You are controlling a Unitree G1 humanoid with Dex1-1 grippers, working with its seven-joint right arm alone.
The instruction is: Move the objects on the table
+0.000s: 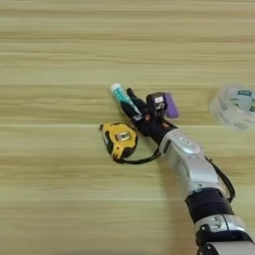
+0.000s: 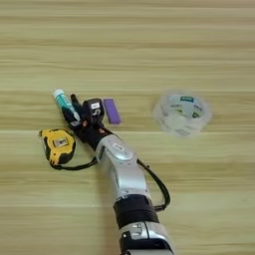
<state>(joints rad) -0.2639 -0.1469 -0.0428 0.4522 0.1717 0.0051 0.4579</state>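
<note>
Your gripper seems closed around the glue stick, left of the purple block; it's light, smooth, rigid, so hold mid-barrel.

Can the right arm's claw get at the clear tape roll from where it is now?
Probably yes. The tape roll lies alone on bare table, nothing beside or on it. The claw is over by the glue stick and purple block, so the arm must swing back right.
</note>
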